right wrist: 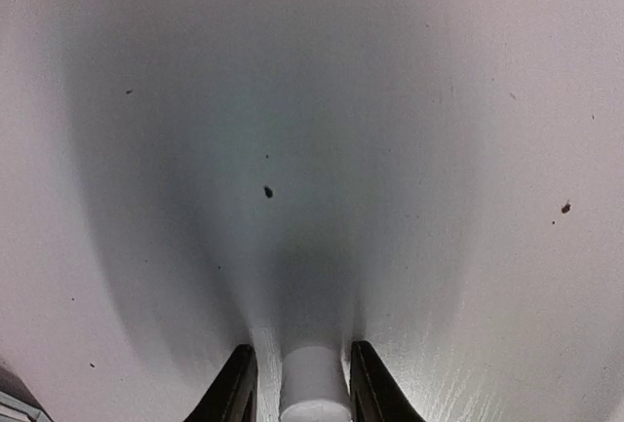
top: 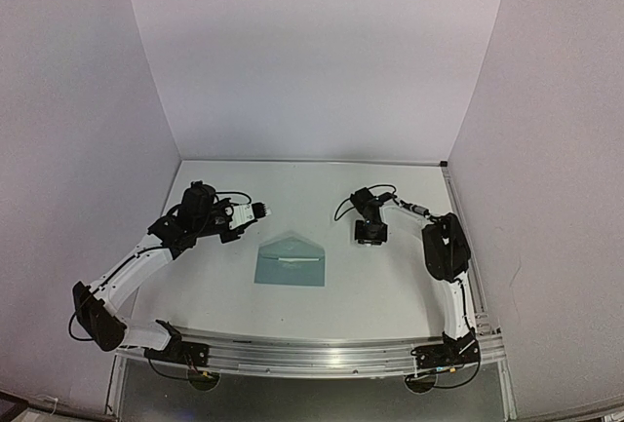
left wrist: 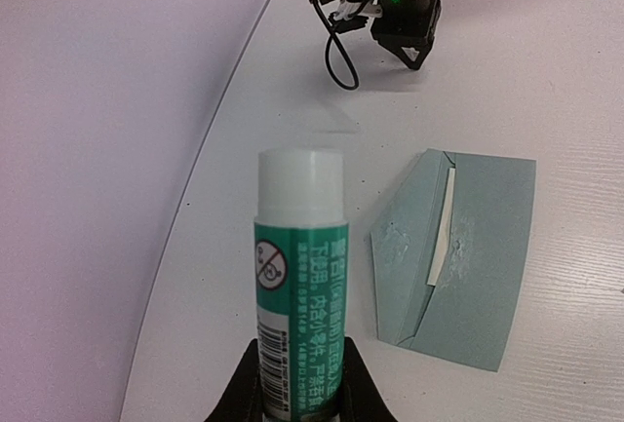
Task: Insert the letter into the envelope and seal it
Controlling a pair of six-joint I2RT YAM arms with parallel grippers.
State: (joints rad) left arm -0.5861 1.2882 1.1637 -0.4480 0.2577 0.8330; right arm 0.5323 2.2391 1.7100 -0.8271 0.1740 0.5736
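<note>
The teal envelope (top: 290, 262) lies flat at the table's middle with its triangular flap open. In the left wrist view the envelope (left wrist: 483, 276) shows whitish smears on the flap and body. The letter is inside; only a pale strip (left wrist: 444, 232) shows at the opening. My left gripper (top: 252, 212) is left of the envelope and above the table. It is shut on a green-labelled glue stick (left wrist: 297, 295) with a white top. My right gripper (top: 370, 235) points down, close to the table, right of the envelope. A small white cylinder (right wrist: 314, 383) sits between its fingers with gaps on both sides.
White walls enclose the table on the left, back and right. The right arm's black gripper (left wrist: 405, 13) and its cable show beyond the envelope in the left wrist view. A metal rail (top: 312, 354) runs along the near edge.
</note>
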